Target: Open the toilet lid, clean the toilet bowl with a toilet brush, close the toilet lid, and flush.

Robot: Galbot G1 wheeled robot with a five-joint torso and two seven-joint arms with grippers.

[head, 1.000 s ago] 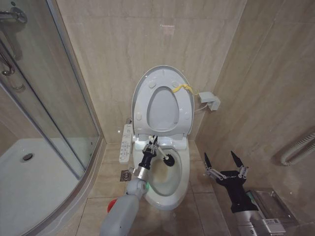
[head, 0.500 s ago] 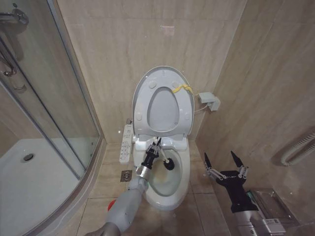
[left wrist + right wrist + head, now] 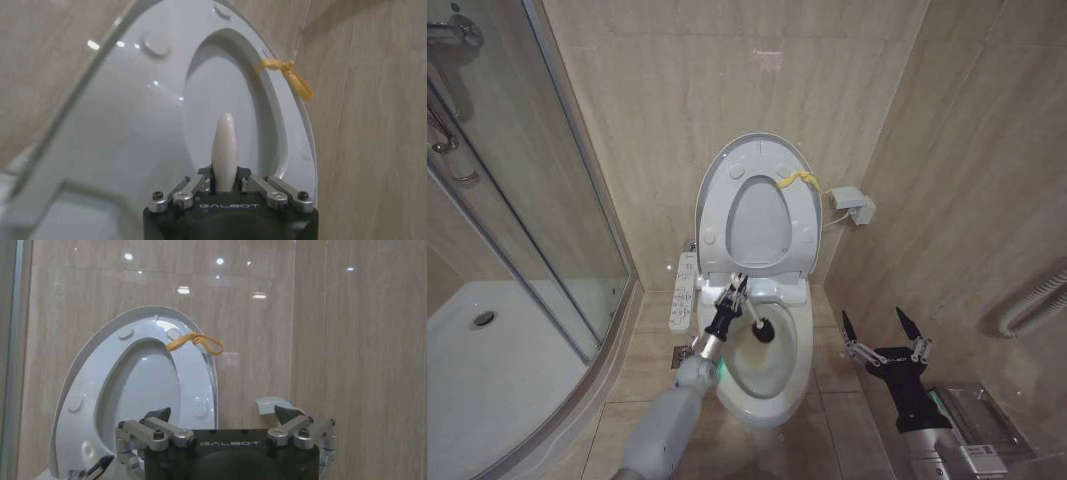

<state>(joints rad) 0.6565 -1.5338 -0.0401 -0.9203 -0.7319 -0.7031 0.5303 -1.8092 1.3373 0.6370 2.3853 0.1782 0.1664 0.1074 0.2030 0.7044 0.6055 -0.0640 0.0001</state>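
Observation:
The toilet lid (image 3: 757, 143) stands raised against the wall with the seat ring (image 3: 717, 215) folded up on it, and its yellow strap (image 3: 799, 180) hangs at the upper right. Below is the white toilet bowl (image 3: 779, 400). My left gripper (image 3: 732, 298) hovers over the bowl's back left rim, shut on the white handle of the toilet brush (image 3: 762, 330), whose black head is down in the bowl. The left wrist view shows that handle (image 3: 225, 150) clamped between the fingers, with the lid (image 3: 127, 110) behind. My right gripper (image 3: 882, 328) waits open to the right of the toilet, its fingers spread in the right wrist view (image 3: 223, 415).
A curved glass shower enclosure (image 3: 537, 210) and its white tray (image 3: 497, 360) take up the left. A white control panel (image 3: 684, 290) hangs beside the toilet, above a floor drain (image 3: 679, 357). A small wall box (image 3: 852, 205) and a grey pipe (image 3: 1027, 300) sit on the right wall.
My left forearm has swung to the left, and the gripper with the brush has shifted slightly left over the bowl. The right arm has not moved.

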